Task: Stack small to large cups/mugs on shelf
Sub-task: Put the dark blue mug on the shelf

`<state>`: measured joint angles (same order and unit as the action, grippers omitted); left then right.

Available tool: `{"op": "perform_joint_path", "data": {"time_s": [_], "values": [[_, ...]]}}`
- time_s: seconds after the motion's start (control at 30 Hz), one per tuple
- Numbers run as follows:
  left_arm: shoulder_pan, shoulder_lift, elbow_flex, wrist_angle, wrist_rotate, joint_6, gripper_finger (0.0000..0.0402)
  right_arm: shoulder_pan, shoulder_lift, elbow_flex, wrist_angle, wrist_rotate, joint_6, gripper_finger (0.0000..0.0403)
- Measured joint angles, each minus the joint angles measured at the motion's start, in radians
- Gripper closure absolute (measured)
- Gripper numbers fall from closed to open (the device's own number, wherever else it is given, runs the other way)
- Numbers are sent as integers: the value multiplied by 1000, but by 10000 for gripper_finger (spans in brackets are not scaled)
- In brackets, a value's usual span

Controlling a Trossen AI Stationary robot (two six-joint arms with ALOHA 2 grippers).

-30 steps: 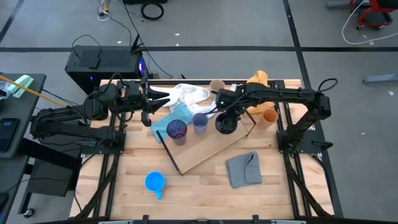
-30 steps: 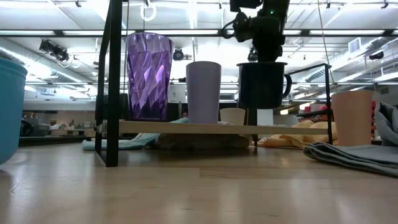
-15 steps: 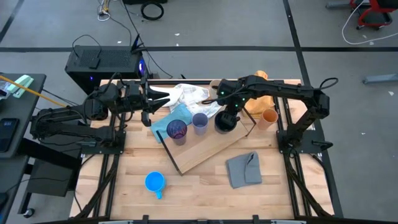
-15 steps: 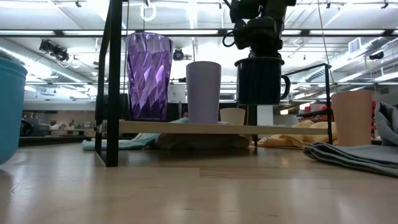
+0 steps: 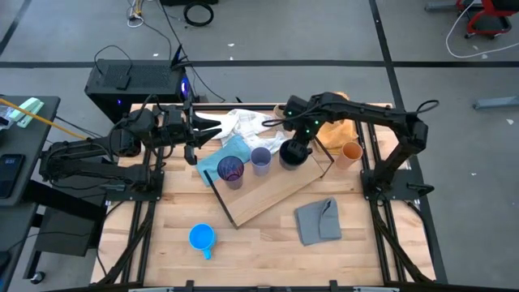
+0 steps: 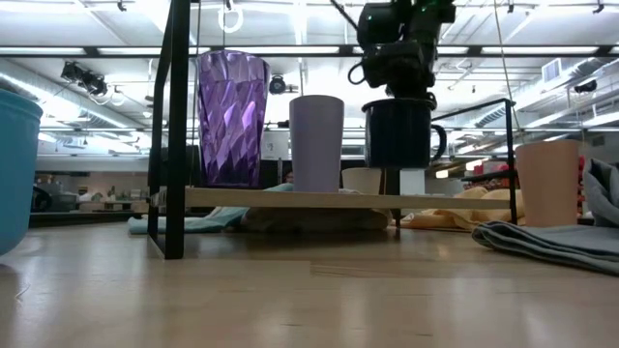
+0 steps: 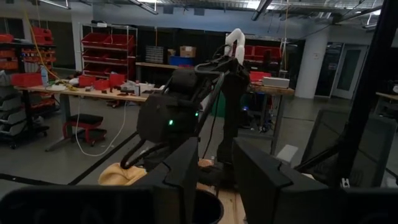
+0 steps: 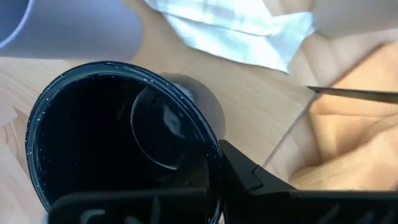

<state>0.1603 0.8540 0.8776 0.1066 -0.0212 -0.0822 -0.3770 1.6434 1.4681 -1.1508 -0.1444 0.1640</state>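
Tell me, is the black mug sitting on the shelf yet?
Apart. The low view shows the black mug hanging clear above the shelf board, its rim pinched by the right gripper.

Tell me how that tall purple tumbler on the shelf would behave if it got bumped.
The purple tumbler is the tallest cup on the shelf and narrows toward its base, so it probably tips easily. Its see-through faceted walls suggest light plastic, likely to slide on the smooth board.

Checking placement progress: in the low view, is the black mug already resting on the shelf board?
No, the black mug hangs from the right gripper, with a visible gap above the shelf.
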Motion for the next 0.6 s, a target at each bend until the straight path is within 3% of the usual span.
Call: {"op": "perform_joint_path", "data": {"time_s": [0.27,0.6], "values": [[0,-6,0,3,0,-3,294,7,103,0,14,-12,-19,386],[0,-36,0,-9,0,1,294,-17,106,4,58,-6,-36,386]]}}
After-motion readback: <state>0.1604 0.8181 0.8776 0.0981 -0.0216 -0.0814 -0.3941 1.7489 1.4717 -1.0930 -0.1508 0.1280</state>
